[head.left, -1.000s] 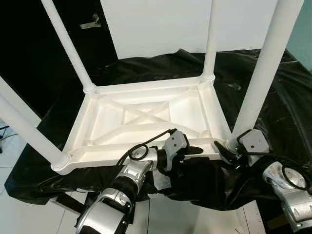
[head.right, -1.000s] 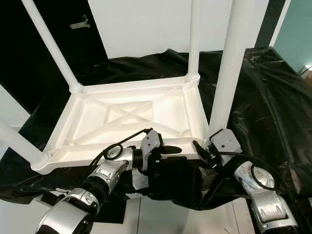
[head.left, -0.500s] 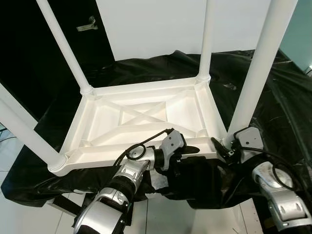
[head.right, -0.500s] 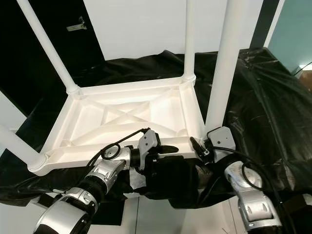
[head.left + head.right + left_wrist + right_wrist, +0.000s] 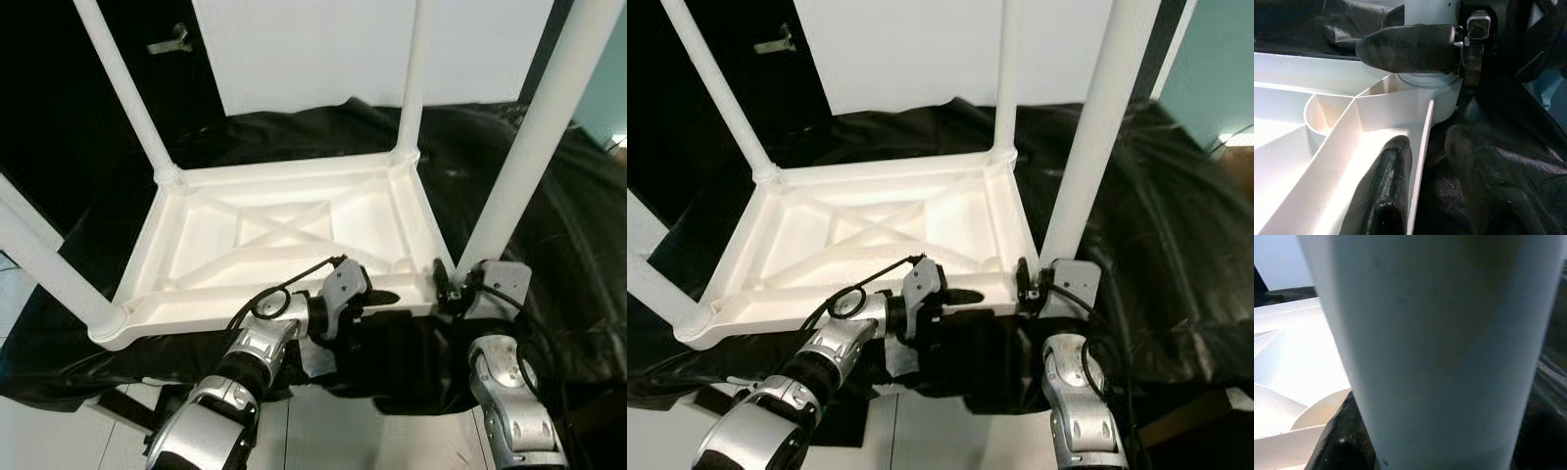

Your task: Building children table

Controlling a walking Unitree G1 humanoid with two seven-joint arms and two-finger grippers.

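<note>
White plastic table [image 5: 284, 230] lay upside down on a black sheet [image 5: 549, 225], ribbed underside up, four legs sticking up.

Left gripper [image 5: 377, 299] sat at the table's near edge, just left of the near-right corner. Its fingers straddled the near rim: in the left wrist view one finger [image 5: 1383, 191] lay inside the tray against the rim wall, the other on the outside against the black sheet. So it was open around the table rim [image 5: 1420, 161], not gripping it. Straight ahead of this gripper was the corner socket, with the near-right leg [image 5: 529, 147] rising out of it.

Right gripper [image 5: 446, 289] was at the base of that near-right leg, right next to the socket. One black finger [image 5: 1410, 49] crossed the front of the leg, touching it, as seen from the left wrist. The right wrist view was pressed up close to the leg [image 5: 1435, 347], with a dark finger at the lower edge against it. Looked clamped around the leg base, though the second finger's contact was hard to see.

The two grippers were close together, left one just beside the right one across the corner.

Far-right leg [image 5: 411, 78] and far-left leg [image 5: 127, 93] stood beyond both grippers; near-left leg [image 5: 44, 264] was well off to the left gripper's left. White wall panel [image 5: 362, 49] behind the table.
</note>
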